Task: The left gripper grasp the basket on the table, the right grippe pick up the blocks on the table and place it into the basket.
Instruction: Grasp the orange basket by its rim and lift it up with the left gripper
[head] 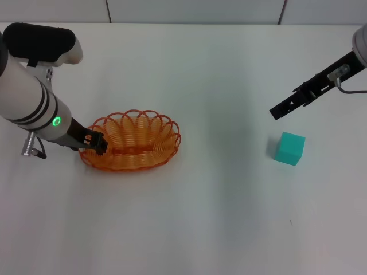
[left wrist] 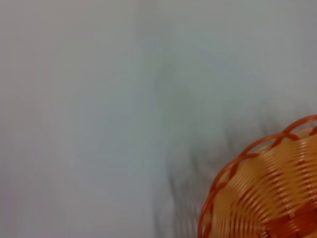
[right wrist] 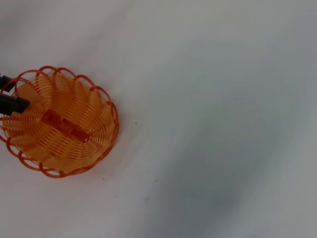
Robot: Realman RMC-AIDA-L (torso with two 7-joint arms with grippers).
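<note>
One basket [head: 133, 143], one cube [head: 289, 148], two grippers.

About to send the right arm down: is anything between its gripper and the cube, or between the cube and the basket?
Nothing visible. Right gripper hangs above bare table beside the cube; basket path is open.

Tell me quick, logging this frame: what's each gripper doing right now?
Left gripper: open by the basket rim at its left end.
Right gripper: holding nothing, above the table beyond the block; open or shut cannot be told.

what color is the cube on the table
Teal-green cube, plain faces; the head view shows it best.
</note>
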